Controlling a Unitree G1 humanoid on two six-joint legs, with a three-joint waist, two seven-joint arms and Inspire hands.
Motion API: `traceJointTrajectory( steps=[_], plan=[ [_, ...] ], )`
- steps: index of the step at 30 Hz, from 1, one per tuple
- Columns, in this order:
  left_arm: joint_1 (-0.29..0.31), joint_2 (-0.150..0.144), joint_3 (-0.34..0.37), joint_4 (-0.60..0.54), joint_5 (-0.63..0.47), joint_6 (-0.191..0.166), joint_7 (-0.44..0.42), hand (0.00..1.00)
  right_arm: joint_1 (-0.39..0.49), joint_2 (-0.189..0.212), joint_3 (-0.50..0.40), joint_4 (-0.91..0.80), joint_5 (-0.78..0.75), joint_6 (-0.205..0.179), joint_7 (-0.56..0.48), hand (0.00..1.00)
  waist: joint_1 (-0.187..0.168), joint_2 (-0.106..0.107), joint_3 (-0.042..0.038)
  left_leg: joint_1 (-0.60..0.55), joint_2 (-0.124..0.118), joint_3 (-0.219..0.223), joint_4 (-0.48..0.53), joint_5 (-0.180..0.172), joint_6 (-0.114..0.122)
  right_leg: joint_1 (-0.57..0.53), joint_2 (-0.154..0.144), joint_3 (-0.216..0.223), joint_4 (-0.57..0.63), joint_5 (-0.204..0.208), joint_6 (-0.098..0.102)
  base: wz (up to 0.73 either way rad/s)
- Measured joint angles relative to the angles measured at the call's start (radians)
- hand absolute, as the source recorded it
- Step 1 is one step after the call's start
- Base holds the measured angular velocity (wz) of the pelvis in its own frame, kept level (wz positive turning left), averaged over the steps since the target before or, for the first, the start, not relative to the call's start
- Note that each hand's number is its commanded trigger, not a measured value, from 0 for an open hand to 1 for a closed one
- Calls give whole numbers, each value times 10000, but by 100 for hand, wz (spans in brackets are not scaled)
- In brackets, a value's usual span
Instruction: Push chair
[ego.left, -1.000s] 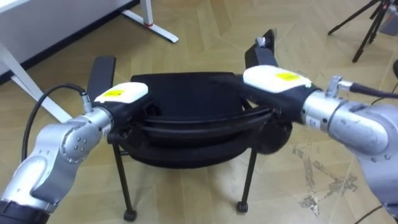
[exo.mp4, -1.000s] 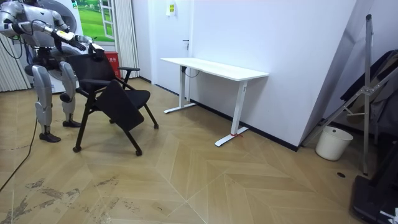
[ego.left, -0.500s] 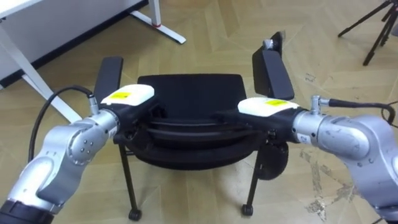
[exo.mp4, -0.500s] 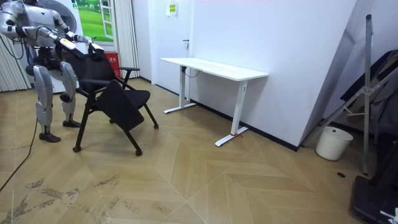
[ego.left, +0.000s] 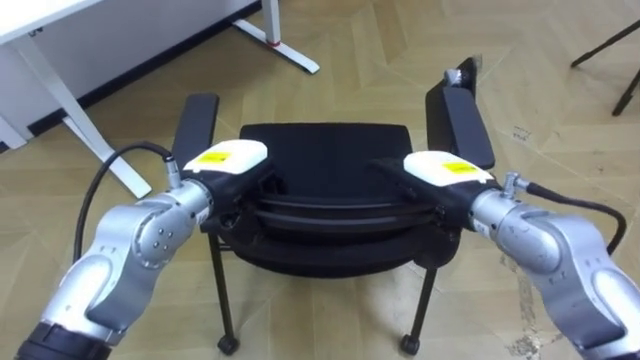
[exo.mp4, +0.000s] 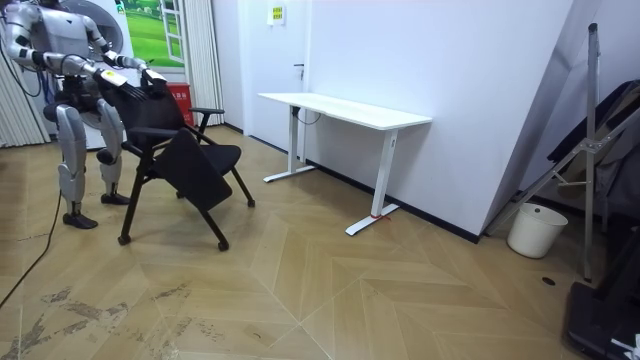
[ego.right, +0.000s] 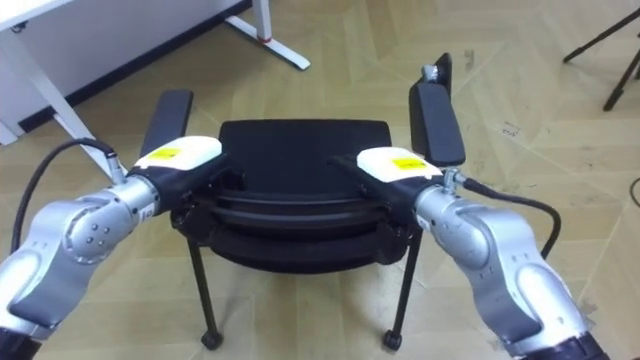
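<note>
- the black chair (ego.left: 325, 160) stands on the floor at 12 o'clock, its backrest (ego.left: 330, 203) nearest the robot.
- the left robot hand (ego.left: 232, 160) and right robot hand (ego.left: 445, 170) lie on the backrest top; i cannot tell whether the left grips it; the right is open.
- push evenly with both, or the chair likely veers toward the white table (ego.left: 40, 15) at 10 o'clock.

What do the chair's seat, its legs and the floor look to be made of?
Chair seat: matte black, no glare, probably fabric or plastic. Chair legs: thin black tubes, likely painted metal. Floor: tan planks in a chevron pattern with grain, wood or laminate.
</note>
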Motion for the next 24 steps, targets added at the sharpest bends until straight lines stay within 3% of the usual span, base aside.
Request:
traceJointTrajectory(
  steps=[9, 10, 12, 18, 24],
  plan=[
    [2, -210, -98, -24, 99, 239, -25, 100, 87, 396, -1, 745, -859, -24, -1509, 0, -43, 62, -59, -92, -30, -11, 51, -1, -1, 65, -18, -133, -153, 1, 0, 1],
    [2, -242, -115, -31, 100, 247, -56, 100, 91, 396, 1, 853, -937, -24, -1697, 21, -27, 73, -61, -114, -33, -11, 100, -1, -1, 64, -24, -153, -154, 1, 0, 3],
    [-3, -265, -216, -32, 100, 320, -81, 100, 94, 402, 6, 1063, -1122, -25, -1974, 100, -26, 99, -80, -126, -33, -12, 174, -1, -1, 91, -27, -162, -151, 1, 0, 0],
    [-16, -457, -337, -31, 103, 501, -152, 100, 53, 443, 43, 1470, -1845, -18, -2527, 100, -51, 205, -89, -137, -34, -95, 184, -1, -1, 132, -30, -267, -174, 1, 0, 2],
    [-55, -460, -335, -30, 301, 558, -243, 100, -33, 308, 360, 1494, -2294, -31, -2486, 100, -69, 212, -85, -176, -55, -98, 202, -4, -6, 173, -33, -258, -308, 6, -8, 0]
  ],
)
